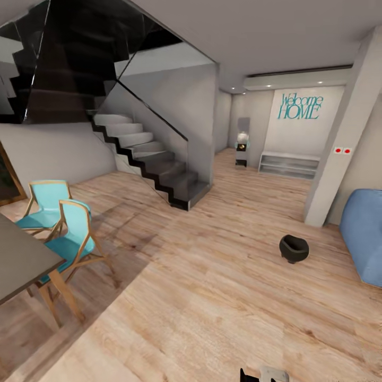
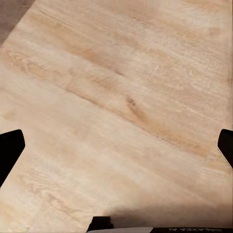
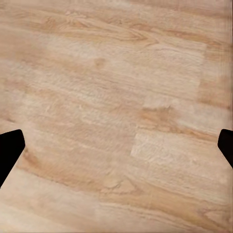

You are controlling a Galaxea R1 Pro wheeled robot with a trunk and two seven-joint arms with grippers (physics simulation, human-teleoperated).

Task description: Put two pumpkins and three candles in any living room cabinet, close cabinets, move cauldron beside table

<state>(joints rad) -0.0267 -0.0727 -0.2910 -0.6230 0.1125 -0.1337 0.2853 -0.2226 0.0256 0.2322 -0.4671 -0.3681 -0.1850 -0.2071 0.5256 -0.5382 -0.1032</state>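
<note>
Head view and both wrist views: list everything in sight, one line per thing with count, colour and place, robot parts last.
cauldron: one, black, standing on the floor right of centre, near the sofa
sofa: one, blue, at the right edge, partly cut off
chairs: two, turquoise seats on light wood frames, at the left beside the table
dining table: one, grey top with wood legs, at the left edge
staircase: one, dark steps with a glass side, upper left
wall lettering: one, teal "Welcome HOME", far wall
low shelf: one, pale grey, under the lettering
floor: light wood planks, throughout
left gripper: black fingertips spread wide, open over bare floor
right gripper: black fingertips spread wide, open over bare floor
</note>
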